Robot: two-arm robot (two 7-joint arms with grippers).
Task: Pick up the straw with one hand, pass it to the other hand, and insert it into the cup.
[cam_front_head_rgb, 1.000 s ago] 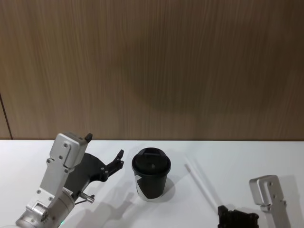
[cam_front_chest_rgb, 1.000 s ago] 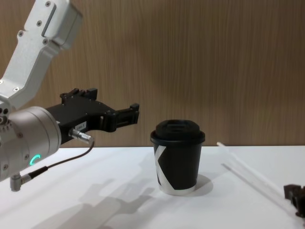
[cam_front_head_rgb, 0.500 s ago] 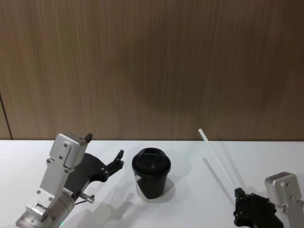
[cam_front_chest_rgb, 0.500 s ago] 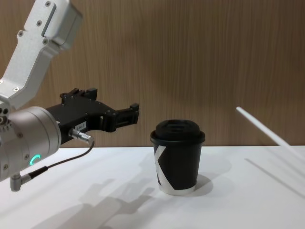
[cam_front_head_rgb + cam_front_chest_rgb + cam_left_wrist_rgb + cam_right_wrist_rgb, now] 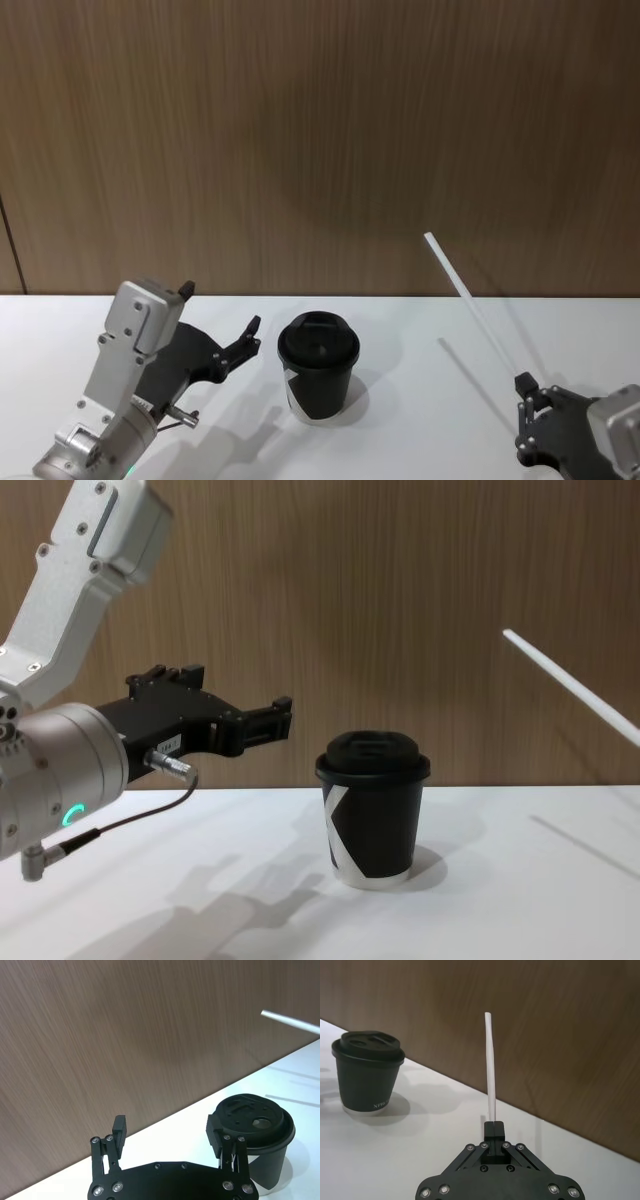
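Note:
The black lidded cup (image 5: 318, 366) (image 5: 373, 810) stands upright mid-table. The white straw (image 5: 475, 305) (image 5: 570, 685) is off the table, slanting up and left over the right side. Its lower end is pinched in my right gripper (image 5: 528, 386) (image 5: 494, 1127), which is shut on it well right of the cup (image 5: 367, 1072). The straw (image 5: 491, 1070) rises straight out of those jaws. My left gripper (image 5: 222, 308) (image 5: 166, 1125) (image 5: 240, 692) hovers open just left of the cup (image 5: 255, 1125), nothing between its fingers. The straw tip (image 5: 290, 1020) hangs right of the cup.
The white table (image 5: 430, 330) runs back to a brown wood-grain wall (image 5: 320, 140). A thin dark cable (image 5: 130, 815) loops under my left wrist. Bare tabletop lies between the cup and my right gripper.
My right gripper has lifted the straw off the table and carried it up and to the right, tilting it steeper. The left arm and the cup have stayed put.

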